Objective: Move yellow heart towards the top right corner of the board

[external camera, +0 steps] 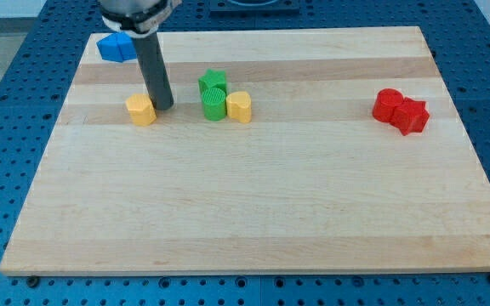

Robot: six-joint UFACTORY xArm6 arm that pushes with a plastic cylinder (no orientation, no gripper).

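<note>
Yellow blocks: two, a yellow heart (239,106) and a yellow block (141,110).
Green blocks: two (213,82) (214,104).
Red blocks: two (389,104) (413,115).
Blue blocks: two (116,46).
My tip (163,107): touching the yellow block's right side, heart well to its right; no jaws on this rod.

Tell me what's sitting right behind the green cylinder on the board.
Behind the green cylinder, toward the view's top, sits another green block, touching it. Only its upper part shows; its lower front is covered, but its shape is clearly a star.
</note>
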